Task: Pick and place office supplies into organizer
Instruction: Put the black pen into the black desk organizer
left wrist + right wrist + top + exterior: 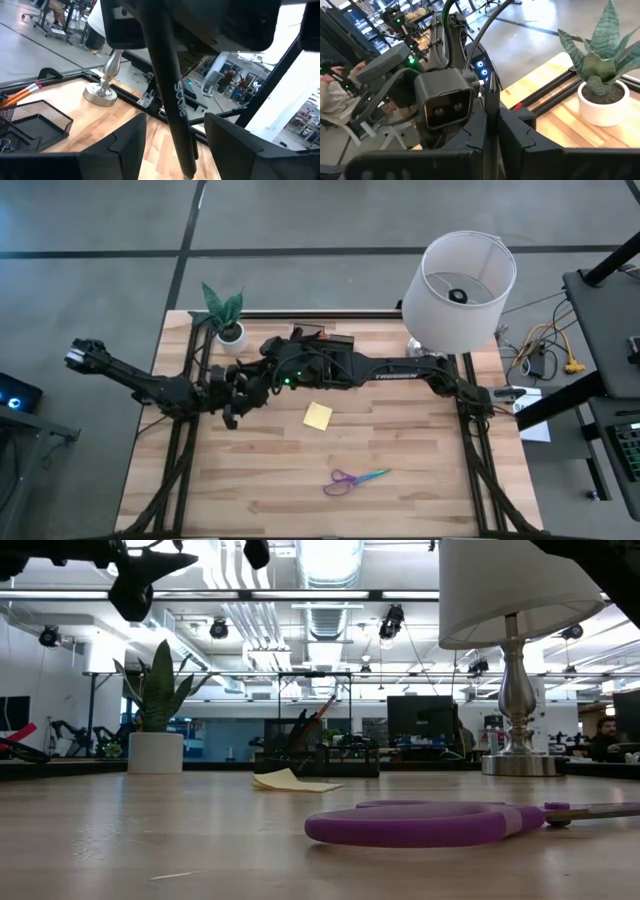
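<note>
My right gripper (492,127) reaches in from the table's right and is shut on a thin dark pen (172,85), high above the table's left middle (265,370). My left gripper (175,137) is open beside it (238,388). Its two fingers stand on either side of the pen's shaft without touching it. The black mesh organizer (322,340) stands at the far edge with orange pencils (20,92) in it. A yellow sticky-note pad (318,415) and purple-and-teal scissors (355,478) lie flat on the table. My right gripper pinches the dark pen between its two shut fingers, and a short length of the pen (492,92) shows beyond them. The fingers come roughly level from the table's right. The pen is lifted clear of the table, and its long shaft (180,120) slants down between my left gripper's fingers.
A white lamp (460,285) stands at the far right and a potted plant (228,315) at the far left, with the organizer between them. Bare wood lies around the pad and scissors. Black frame rails run along the table's sides.
</note>
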You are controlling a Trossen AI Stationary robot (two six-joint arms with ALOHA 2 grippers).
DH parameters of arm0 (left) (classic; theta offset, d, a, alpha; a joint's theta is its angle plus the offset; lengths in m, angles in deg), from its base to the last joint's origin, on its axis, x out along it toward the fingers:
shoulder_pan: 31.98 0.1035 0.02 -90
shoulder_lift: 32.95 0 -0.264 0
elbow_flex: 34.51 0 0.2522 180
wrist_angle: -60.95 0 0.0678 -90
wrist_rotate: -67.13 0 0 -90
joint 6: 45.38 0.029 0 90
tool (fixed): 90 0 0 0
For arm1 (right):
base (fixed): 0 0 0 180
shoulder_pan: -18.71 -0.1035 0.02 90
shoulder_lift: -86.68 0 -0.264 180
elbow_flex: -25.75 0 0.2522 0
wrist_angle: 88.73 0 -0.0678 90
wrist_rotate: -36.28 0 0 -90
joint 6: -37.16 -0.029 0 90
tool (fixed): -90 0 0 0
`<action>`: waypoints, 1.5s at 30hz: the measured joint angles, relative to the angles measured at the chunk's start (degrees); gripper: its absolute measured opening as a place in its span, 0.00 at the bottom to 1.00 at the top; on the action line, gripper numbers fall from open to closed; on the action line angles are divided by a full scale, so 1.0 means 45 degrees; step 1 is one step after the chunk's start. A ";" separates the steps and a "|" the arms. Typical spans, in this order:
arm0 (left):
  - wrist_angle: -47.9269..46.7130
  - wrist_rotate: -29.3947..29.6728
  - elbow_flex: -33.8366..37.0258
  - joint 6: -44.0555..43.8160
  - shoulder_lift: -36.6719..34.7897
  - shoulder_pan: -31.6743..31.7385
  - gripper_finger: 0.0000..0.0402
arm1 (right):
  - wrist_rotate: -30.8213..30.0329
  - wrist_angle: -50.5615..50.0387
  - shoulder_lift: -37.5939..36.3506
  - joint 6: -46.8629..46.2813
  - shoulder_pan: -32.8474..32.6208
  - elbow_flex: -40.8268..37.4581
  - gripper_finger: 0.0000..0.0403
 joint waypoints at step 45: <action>-0.0669 0.0462 0.0228 0.0357 -0.0176 0.0000 0.03 | -0.0588 -0.0684 -0.0073 0.0397 0.0000 0.0029 0.11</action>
